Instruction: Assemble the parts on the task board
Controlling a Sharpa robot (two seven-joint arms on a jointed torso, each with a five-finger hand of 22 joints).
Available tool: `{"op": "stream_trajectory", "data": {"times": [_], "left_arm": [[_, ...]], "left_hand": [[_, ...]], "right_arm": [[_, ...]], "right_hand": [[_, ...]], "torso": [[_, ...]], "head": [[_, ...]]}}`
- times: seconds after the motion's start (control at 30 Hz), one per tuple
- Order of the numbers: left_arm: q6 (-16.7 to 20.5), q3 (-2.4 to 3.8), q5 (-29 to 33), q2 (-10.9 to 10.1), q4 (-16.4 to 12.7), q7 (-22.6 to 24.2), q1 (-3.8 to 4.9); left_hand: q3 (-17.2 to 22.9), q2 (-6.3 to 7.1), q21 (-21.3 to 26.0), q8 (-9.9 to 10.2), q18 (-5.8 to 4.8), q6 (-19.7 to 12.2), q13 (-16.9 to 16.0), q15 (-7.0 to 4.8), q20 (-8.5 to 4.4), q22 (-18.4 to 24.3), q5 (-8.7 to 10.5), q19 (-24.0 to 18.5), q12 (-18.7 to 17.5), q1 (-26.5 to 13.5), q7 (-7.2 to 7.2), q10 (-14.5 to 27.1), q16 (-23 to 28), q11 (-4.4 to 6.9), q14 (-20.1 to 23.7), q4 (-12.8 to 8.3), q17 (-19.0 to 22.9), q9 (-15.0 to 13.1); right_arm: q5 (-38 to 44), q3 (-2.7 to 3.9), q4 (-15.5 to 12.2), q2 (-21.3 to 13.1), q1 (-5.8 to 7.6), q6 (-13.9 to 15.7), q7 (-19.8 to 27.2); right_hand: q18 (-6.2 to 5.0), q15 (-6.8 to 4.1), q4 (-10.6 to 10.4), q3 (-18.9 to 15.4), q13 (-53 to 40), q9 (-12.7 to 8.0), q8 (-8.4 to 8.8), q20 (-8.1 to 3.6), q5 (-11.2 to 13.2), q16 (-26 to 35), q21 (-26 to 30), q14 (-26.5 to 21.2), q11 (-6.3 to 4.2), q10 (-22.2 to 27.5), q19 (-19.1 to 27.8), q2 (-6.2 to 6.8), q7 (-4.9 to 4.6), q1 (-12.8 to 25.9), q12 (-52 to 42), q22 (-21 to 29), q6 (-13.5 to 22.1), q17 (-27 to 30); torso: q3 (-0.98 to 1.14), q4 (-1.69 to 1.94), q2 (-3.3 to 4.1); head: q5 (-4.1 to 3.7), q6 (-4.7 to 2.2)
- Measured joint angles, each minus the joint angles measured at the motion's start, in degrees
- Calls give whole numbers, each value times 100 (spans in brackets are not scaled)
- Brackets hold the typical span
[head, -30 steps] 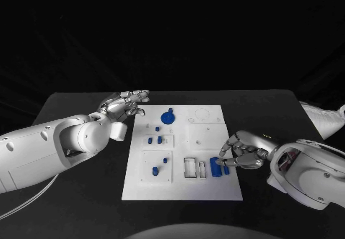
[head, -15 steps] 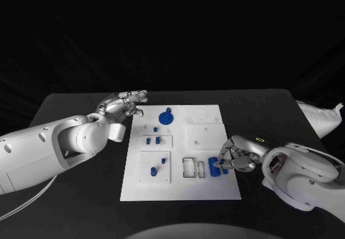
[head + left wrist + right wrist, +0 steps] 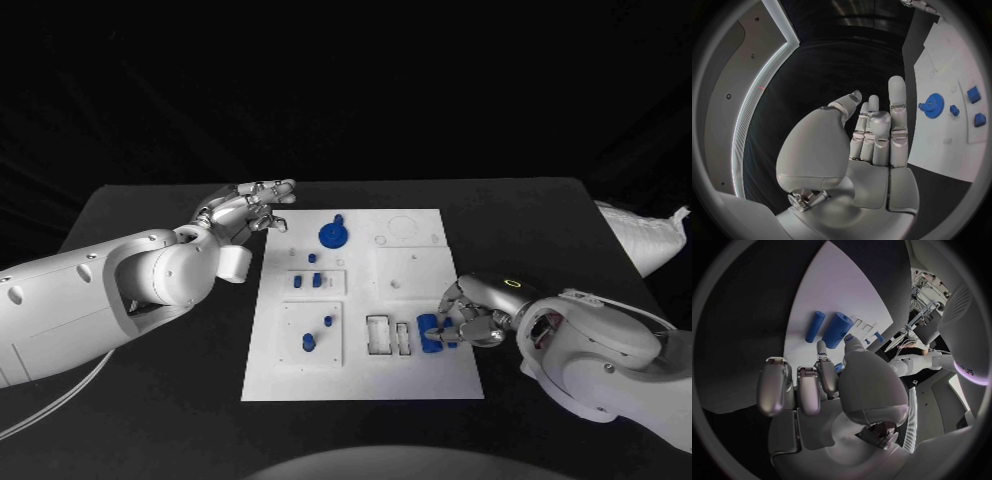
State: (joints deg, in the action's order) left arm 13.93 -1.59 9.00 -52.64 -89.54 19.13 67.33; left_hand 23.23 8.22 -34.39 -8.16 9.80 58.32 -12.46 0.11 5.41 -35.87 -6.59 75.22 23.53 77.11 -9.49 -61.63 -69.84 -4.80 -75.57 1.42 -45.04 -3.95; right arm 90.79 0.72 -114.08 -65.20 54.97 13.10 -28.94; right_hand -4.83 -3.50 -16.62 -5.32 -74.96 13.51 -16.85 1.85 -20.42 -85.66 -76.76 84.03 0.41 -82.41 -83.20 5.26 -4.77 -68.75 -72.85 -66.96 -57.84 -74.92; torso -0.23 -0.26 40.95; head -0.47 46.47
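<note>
Head view: gear (image 3: pixel 333 236) near perhaps pegs (image 3: pixel 307 282)

One white task board (image 3: pixel 418 380) lay on one black table (image 3: pixel 159 215). About nine blue parts (image 3: pixel 335 236) showed on it, some partly hidden. Two hands were present.

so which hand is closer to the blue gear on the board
Left. The left hand hovers open just off the board's far left corner, a short way from the blue gear. The right hand is down by the blue cylinders at the near right.
</note>
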Motion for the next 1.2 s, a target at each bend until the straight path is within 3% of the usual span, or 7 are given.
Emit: {"op": "stream_trajectory", "data": {"times": [0.53,0.63,0.8,1.1,1.2], "left_arm": [[-41,-1,-32,-25,-12,-48,0],[-45,-1,-38,-31,-17,-57,0],[-49,-1,-45,-38,-21,-66,0],[-56,-1,-53,-42,-24,-73,0],[-58,-1,-55,-42,-24,-75,0]], "left_hand": [[0,0,24,-38,0,0,1,0,0,0,0,0,42,0,0,20,34,-20,41,0,79,0],[0,0,24,-38,0,-21,-3,0,0,4,0,0,42,0,-20,21,62,-20,41,0,94,0],[0,0,24,-38,0,-21,-4,0,0,5,0,0,42,0,-20,21,63,-20,41,0,94,0],[0,0,24,-37,0,-20,-3,20,21,5,0,-21,42,0,-20,21,63,-20,61,0,115,0],[0,0,23,-37,0,-20,-3,20,21,5,0,-21,42,0,-20,21,63,-20,61,0,115,0]], "right_arm": [[223,25,166,281,-136,-210,-137],[269,29,180,309,-148,-198,-155],[316,28,189,341,-166,-157,-171],[264,18,80,297,-196,184,-192],[133,59,-57,253,-196,413,-170]], "right_hand": [[0,0,-5,-116,1,136,-134,0,123,-22,-24,0,0,0,0,-121,2,118,0,-29,19,1],[0,0,-5,-116,1,171,-170,0,108,-22,-24,0,-20,21,0,-245,24,-6,0,-47,37,1],[-1,-42,28,-84,1,258,-290,-21,-112,-42,-46,0,-21,20,-21,-382,21,-156,0,-93,43,1],[0,-83,123,16,-29,311,-412,-61,-306,-78,-105,0,-102,-62,-61,-496,68,-367,-33,-176,-13,2],[0,-95,82,57,-20,311,-437,-61,-422,-78,-113,-12,-102,-62,-61,-496,60,-367,-33,-187,-21,2]], "torso": [[-10,24,-7],[-12,30,-8],[-18,38,-14],[-19,49,-20],[-21,59,-22]], "head": [[0,15],[-8,22],[-9,32],[-18,23],[-30,17]]}}
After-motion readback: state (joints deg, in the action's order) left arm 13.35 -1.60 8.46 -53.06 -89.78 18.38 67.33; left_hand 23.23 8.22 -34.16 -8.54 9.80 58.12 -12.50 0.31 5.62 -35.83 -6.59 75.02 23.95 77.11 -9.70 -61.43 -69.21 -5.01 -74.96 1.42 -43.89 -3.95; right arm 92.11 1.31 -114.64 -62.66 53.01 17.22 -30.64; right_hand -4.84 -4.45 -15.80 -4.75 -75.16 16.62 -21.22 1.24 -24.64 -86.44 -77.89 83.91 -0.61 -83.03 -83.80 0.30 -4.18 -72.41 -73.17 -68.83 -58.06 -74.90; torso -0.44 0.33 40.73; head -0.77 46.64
